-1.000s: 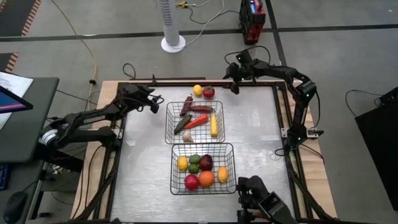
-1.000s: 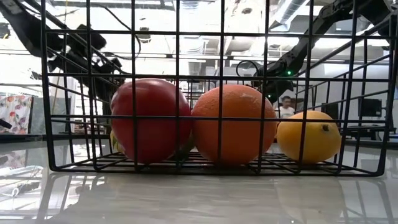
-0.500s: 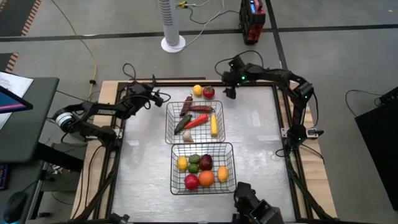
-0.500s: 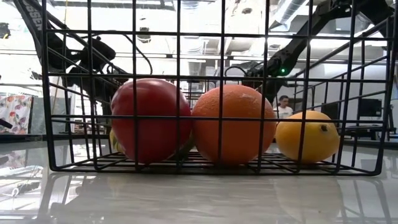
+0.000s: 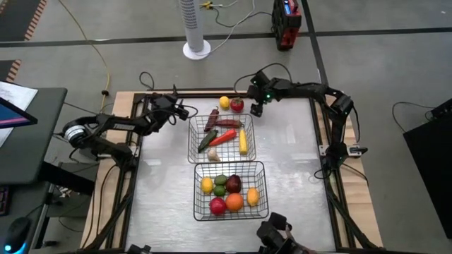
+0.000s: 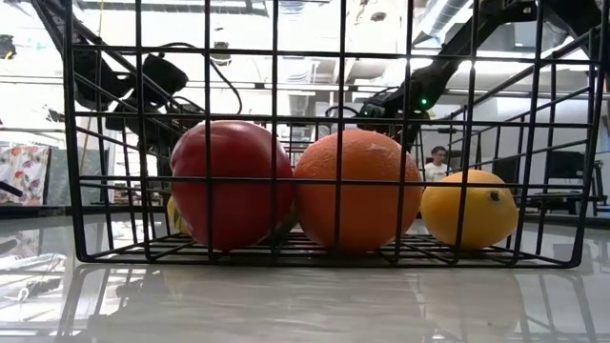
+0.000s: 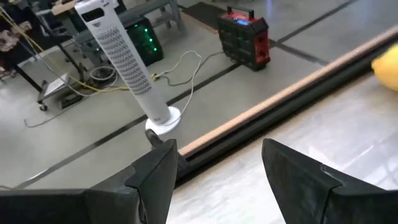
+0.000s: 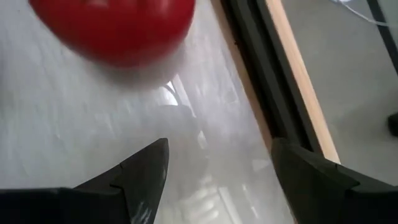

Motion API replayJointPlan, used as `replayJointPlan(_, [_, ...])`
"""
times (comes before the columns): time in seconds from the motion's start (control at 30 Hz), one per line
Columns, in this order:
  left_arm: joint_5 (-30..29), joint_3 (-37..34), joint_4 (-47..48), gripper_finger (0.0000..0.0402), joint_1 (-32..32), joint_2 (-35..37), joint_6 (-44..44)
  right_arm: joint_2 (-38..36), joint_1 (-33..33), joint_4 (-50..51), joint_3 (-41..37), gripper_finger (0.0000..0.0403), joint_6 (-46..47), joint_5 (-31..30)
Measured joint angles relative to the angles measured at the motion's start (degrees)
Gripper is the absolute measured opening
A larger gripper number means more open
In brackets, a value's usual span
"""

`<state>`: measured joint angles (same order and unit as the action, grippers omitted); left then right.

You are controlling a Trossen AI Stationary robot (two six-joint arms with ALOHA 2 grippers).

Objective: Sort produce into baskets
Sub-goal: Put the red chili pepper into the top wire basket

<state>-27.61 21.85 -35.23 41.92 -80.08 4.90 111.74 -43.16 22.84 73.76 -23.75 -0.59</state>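
Nearly everything is already sorted: the far basket point(image 5: 219, 137), set toward the back of the surface point(image 5: 296, 162), holds the vegetables, red peppers point(image 5: 223, 137), a cucumber point(image 5: 206, 142), corn point(image 5: 243, 142), garlic point(image 5: 213, 156) and what looks like a dark eggplant point(image 5: 212, 120). The near basket point(image 5: 231, 190) holds the fruit, and seen level through its wire a red apple point(image 6: 232, 184), an orange point(image 6: 357, 190) and a lemon point(image 6: 470, 209) sit in a row against its front wall. That split by kind seems to be the point of keeping two baskets. Two pieces are not yet in: a second lemon point(image 5: 224, 102) and a tomato point(image 5: 236, 104), touching or nearly so on the bare surface just beyond the far basket, close to the back edge. The right end effector point(image 5: 255, 109) hangs just beside the tomato, fingers spread with nothing between them, and the red round shows in part at the upper left of its wrist view, so I take it to be lining up on that piece. The left end effector point(image 5: 181, 111) sits near the far basket's left corner, also spread and empty, well short of the lemon, whose yellow edge just shows in its own view point(image 7: 388, 68); it looks to be waiting so the two arms do not crowd one spot.
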Motion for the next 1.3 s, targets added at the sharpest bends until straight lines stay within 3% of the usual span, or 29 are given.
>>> replayJointPlan(0.17, [-2.3, 3.1, 0.3, 0.0224, -2.5, -6.2, 0.4, 0.0, 1.2, 0.8, 0.0, 0.0310, 3.4, -5.9])
replayJointPlan(0.3, [-4.2, 5.3, -0.2, 0.0224, -4.1, -10.1, 0.5, 0.0, 3.7, 0.7, 0.0, 0.0310, 3.9, -7.1])
replayJointPlan(0.57, [-4.8, 6.2, -1.8, 0.0224, -9.0, -11.0, 7.5, 0.0, 8.8, 1.8, 0.0, 0.0310, 4.6, -11.8])
replayJointPlan(0.87, [-3.8, 6.2, -2.2, 0.0224, -12.1, -10.9, 11.2, 0.0, 12.8, 4.7, 0.0, 0.0310, 7.5, -11.7])
replayJointPlan(1.2, [2.5, 6.2, -1.2, 0.0224, -13.2, -10.9, 11.4, 0.0, 15.9, 6.9, 0.0, 0.0310, 8.9, -11.5])
replayJointPlan(1.3, [3.7, 6.2, -1.0, 0.0224, -13.0, -10.9, 10.7, 0.0, 15.7, 7.0, 0.0, 0.0310, 8.9, -8.9])
